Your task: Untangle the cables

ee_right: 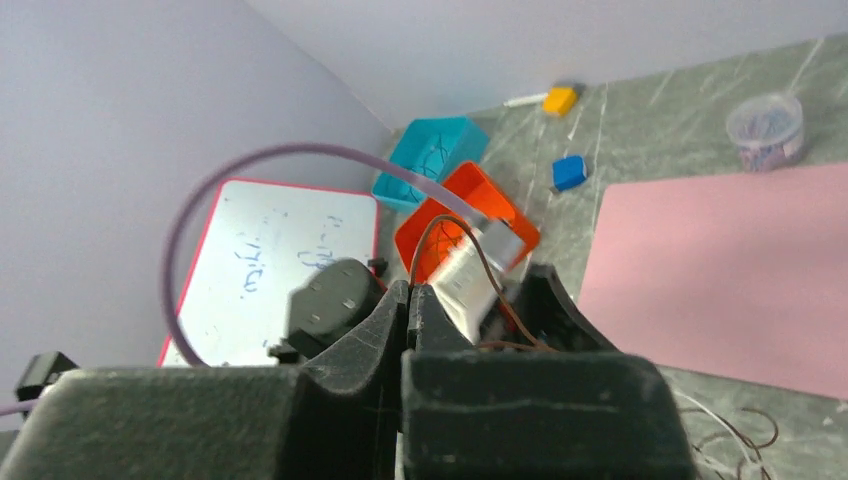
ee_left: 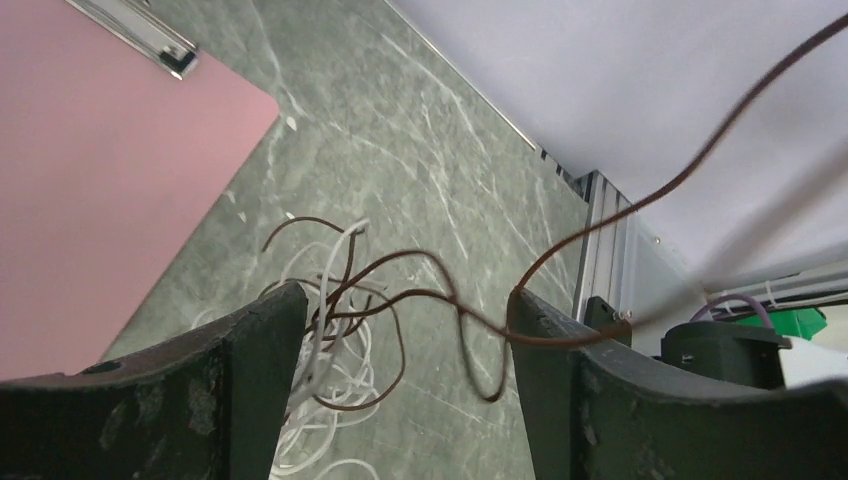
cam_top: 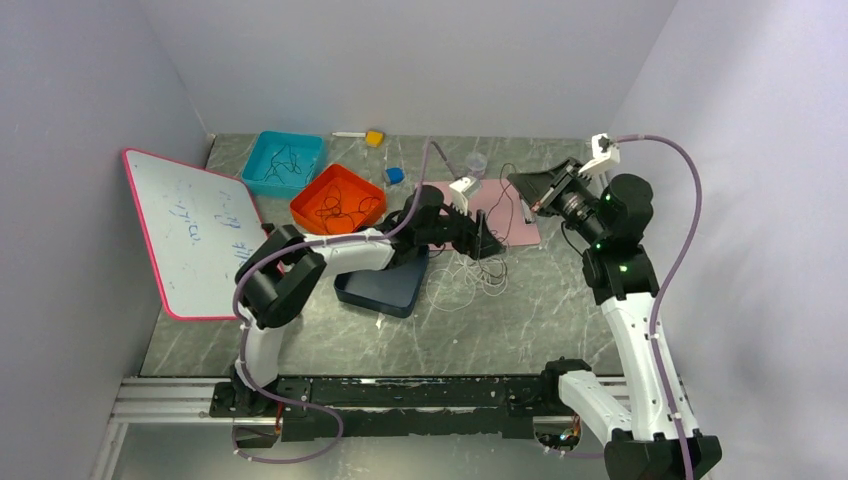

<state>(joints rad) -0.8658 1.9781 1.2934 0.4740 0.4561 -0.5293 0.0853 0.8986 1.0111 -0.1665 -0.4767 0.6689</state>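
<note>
L claw point(ee_left: 400, 330) gapes wide, empty, over the cables point(ee_left: 320, 390) at 7 o'clock of the pink mat point(ee_left: 100, 150). R claw point(ee_right: 408, 300) is pinched on the brown cable point(ee_left: 600, 225), drawn up twd 1 o'clock. White & brown loops look knotted, so prob. early days.

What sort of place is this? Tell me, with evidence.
Probably a robot lab test cell: plain walls box in the table, left arm and right arm are bolted to a metal rail, and a whiteboard leans nearby.
</note>
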